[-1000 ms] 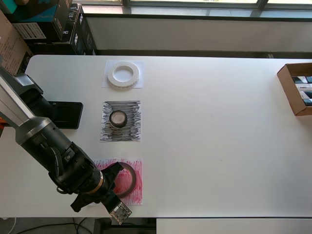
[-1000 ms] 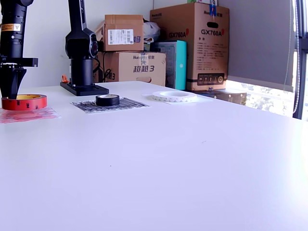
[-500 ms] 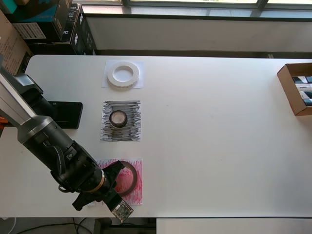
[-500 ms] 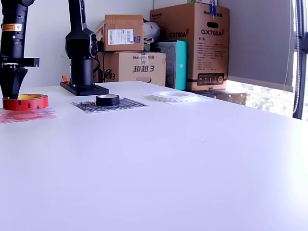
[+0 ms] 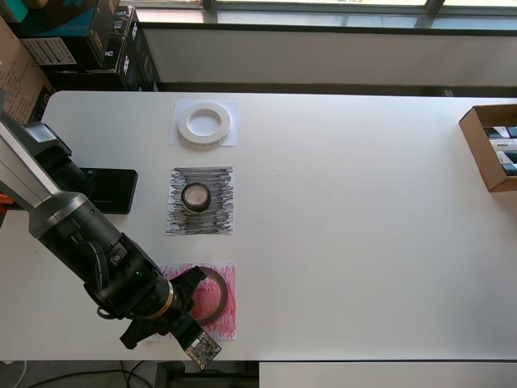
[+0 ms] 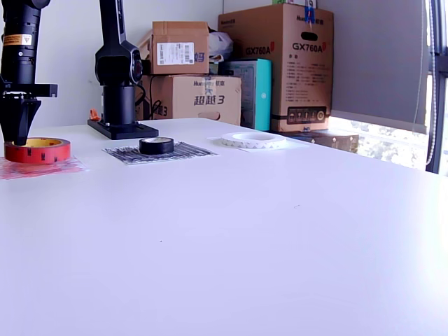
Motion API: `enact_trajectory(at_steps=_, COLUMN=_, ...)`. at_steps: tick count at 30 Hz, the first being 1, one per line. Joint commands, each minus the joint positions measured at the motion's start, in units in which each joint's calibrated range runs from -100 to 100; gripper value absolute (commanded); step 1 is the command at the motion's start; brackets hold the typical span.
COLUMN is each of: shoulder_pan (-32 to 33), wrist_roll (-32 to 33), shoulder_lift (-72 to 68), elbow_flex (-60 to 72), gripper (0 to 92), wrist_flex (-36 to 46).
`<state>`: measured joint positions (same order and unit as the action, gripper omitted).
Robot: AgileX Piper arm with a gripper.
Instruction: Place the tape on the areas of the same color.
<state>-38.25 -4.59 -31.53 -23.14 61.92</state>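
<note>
- White surface (image 5: pixel 363 242), carrying three paper sheets in a column toward the overhead view's left.
- Plain white sheet (image 5: pixel 230 137) at the top of that column, bearing the flat white ring (image 5: pixel 204 124).
- Black-scribbled sheet (image 5: pixel 220 212) in the middle, with the small black roll (image 5: pixel 195 196) near its centre.
- Red-scribbled sheet (image 5: pixel 229 301) nearest the bottom edge, bearing the dark-red roll (image 6: pixel 37 150) with its yellowish core; resting flat on the sheet in the exterior view.
- Gripper (image 6: pixel 17 120) pointing straight down at the dark-red roll's rim; partly open and opening.
- Open cardboard box (image 5: pixel 475 129) at the overhead view's right edge, holding several small dark and light packages, too small to identify.
- Stacked cardboard boxes (image 6: pixel 280 63) behind the surface in the exterior view, contents hidden.
</note>
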Motion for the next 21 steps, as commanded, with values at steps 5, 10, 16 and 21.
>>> enact_trajectory(at_steps=5, shoulder_pan=0.0, wrist_roll=0.1, shoulder_lift=-0.5, elbow_flex=-1.0, gripper=32.4, wrist_flex=0.2)
enact_trajectory(at_steps=10, shoulder_pan=0.0, wrist_roll=0.1, shoulder_lift=-0.5, elbow_flex=-1.0, gripper=32.5, wrist_flex=0.2)
enact_trajectory(at_steps=16, shoulder_pan=0.4, wrist_roll=-1.1, shoulder_lift=0.7, elbow_flex=-0.5, gripper=32.5, wrist_flex=0.2)
enact_trajectory(at_steps=21, shoulder_pan=0.6, wrist_roll=-3.5, shoulder_lift=7.2, elbow_flex=-0.2, gripper=32.5, wrist_flex=0.4)
